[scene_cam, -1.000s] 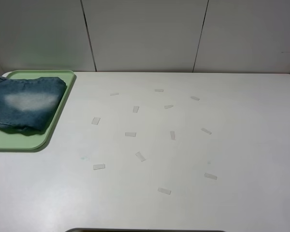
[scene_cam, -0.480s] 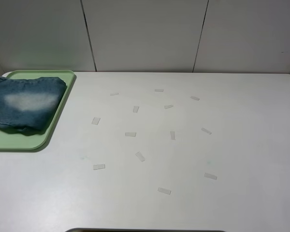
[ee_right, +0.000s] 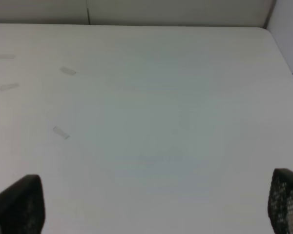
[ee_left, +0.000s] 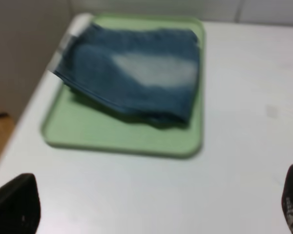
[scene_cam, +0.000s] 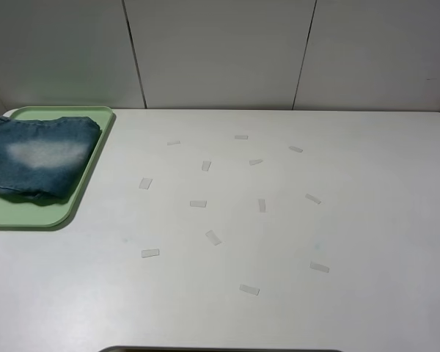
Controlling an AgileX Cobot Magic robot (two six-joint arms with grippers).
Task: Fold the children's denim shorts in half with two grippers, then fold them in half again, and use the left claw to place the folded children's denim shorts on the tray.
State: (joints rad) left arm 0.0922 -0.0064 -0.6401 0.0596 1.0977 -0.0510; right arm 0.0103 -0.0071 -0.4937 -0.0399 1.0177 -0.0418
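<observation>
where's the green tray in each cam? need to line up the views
Exterior high: tray at the left edge, far-left table corner, partly cut off.
Left wrist: tray upper middle of the picture, whole tray visible.
Right wrist: not in it; only bare table and tape marks.
Shared landmark: folded denim shorts lying on the tray.

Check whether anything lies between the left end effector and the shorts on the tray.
Nothing visible does. The folded shorts already lie on the green tray, and only bare white table separates the tray from the open left end effector.
</observation>
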